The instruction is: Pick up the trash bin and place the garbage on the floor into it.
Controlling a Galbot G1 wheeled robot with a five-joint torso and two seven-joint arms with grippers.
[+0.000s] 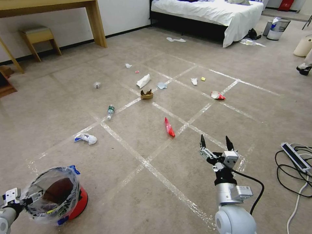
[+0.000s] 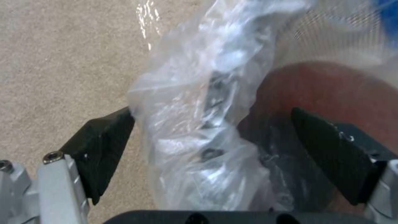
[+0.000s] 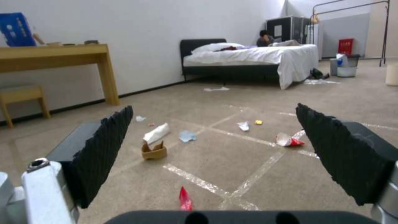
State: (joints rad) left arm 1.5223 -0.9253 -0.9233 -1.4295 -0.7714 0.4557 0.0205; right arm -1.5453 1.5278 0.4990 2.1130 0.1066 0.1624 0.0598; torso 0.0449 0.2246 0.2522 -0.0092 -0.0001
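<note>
The trash bin (image 1: 55, 195) lies tilted at the lower left of the floor (image 1: 136, 143), its bagged mouth facing me and its red base to the right. My left gripper (image 1: 24, 197) is open at its rim; in the left wrist view the fingers (image 2: 104, 149) straddle the crinkled bag (image 2: 199, 109), one outside and one inside. The right gripper (image 1: 215, 140) hangs open over the carpet. The garbage lies ahead: a red wrapper (image 1: 169, 127) (image 3: 185, 199), a bottle (image 1: 110, 111), crumpled paper (image 1: 85, 138), a torn cardboard box (image 1: 146, 94) (image 3: 154, 151), white paper (image 1: 143, 81) and a red-white wrapper (image 1: 217, 95).
A bed (image 1: 211, 13) and a silvery bin (image 1: 278, 29) stand at the back right. A wooden desk (image 1: 94, 22) and stool (image 1: 39, 37) line the left wall. A power strip with cables (image 1: 295, 157) lies at the right edge, and a person's shoe (image 1: 304, 69) beyond it.
</note>
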